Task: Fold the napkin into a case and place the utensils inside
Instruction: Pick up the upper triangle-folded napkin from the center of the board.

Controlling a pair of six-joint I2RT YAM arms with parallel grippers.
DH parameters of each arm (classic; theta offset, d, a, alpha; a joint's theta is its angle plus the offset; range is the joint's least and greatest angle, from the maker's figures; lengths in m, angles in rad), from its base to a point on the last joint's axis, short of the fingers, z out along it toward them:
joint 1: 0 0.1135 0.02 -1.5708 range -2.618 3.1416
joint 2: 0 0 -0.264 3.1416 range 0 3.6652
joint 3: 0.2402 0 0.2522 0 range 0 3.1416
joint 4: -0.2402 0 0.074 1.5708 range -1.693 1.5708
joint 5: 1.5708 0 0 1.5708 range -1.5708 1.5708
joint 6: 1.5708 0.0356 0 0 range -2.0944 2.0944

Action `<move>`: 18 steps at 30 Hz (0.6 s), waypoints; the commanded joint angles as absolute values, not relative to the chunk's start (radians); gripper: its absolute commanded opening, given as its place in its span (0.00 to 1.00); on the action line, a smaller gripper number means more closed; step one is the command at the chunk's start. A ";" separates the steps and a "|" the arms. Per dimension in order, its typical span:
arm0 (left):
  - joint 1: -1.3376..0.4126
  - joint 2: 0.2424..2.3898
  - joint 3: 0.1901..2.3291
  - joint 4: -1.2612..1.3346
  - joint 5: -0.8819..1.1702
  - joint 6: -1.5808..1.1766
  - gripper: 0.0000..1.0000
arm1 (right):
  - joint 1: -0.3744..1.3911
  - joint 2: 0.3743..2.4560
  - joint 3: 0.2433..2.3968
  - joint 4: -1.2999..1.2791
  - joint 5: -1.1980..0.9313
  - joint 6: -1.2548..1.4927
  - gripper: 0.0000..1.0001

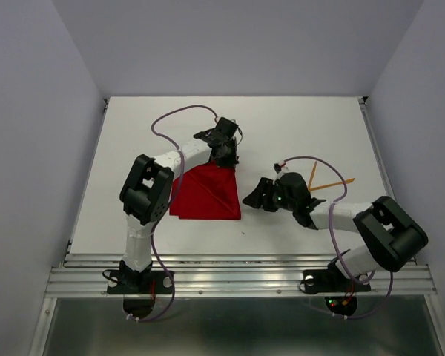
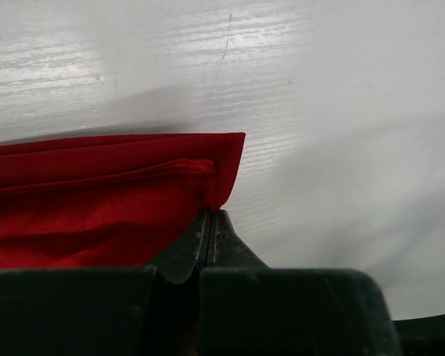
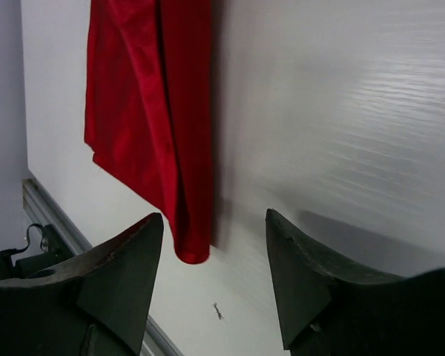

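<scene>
Bench (image 1: 297,126): flat white surface with a faint wood-grain texture and a metal rail along the near edge.
Napkin (image 1: 208,194): plain bright red soft cloth, laid folded in layers toward 8 o'clock of the bench's middle; a stitched hem is seen at its far edge.
Left fingers (image 2: 185,248): black, tapered, pressed together and pinching the napkin's corner at 1 o'clock.
Right fingers (image 3: 122,259): black, wedge-shaped, spread apart with nothing between them, held just beside the napkin's corner at 5 o'clock.
Utensils (image 1: 328,184): two thin orange plastic pieces, laid in a V at 3 o'clock of the napkin, well apart from it.
</scene>
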State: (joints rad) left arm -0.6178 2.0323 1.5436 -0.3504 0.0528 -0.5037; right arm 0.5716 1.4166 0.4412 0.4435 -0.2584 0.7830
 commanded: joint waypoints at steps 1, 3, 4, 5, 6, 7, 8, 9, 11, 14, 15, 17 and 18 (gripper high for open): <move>-0.623 1.950 1.522 -0.319 0.091 -0.518 0.00 | 0.629 1.492 0.520 0.598 -0.311 0.798 0.65; -0.621 1.942 1.516 -0.318 0.089 -0.520 0.00 | 0.644 1.535 0.535 0.612 -0.307 0.796 0.65; -0.620 1.939 1.516 -0.319 0.089 -0.520 0.00 | 0.656 1.551 0.541 0.614 -0.304 0.793 0.65; -0.620 1.937 1.514 -0.316 0.092 -0.520 0.00 | 0.666 1.577 0.558 0.611 -0.301 0.785 0.65; -0.620 1.936 1.513 -0.316 0.092 -0.520 0.00 | 0.666 1.577 0.566 0.606 -0.296 0.785 0.65; -0.620 1.936 1.513 -0.316 0.094 -0.522 0.00 | 0.666 1.601 0.575 0.598 -0.292 0.778 0.65; -0.620 1.934 1.514 -0.316 0.095 -0.522 0.00 | 0.676 1.614 0.581 0.598 -0.287 0.776 0.65; -0.620 1.933 1.513 -0.316 0.095 -0.522 0.00 | 0.676 1.621 0.590 0.588 -0.276 0.772 0.65; -0.620 1.930 1.513 -0.318 0.094 -0.522 0.00 | 0.676 1.641 0.592 0.595 -0.273 0.775 0.64; -0.620 1.924 1.513 -0.321 0.092 -0.523 0.00 | 0.686 1.663 0.591 0.609 -0.275 0.782 0.57; -0.620 1.922 1.514 -0.321 0.089 -0.523 0.00 | 0.686 1.667 0.591 0.612 -0.279 0.785 0.55; -0.618 1.921 1.516 -0.322 0.087 -0.525 0.00 | 0.698 1.677 0.594 0.617 -0.279 0.790 0.51; -0.618 1.921 1.519 -0.322 0.087 -0.525 0.00 | 0.698 1.686 0.592 0.618 -0.279 0.793 0.48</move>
State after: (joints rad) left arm -0.6197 1.9976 1.5185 -0.3313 0.0826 -0.5186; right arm 0.6727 1.6630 0.5625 0.5526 -0.2874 0.7906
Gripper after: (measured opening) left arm 0.019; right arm 0.516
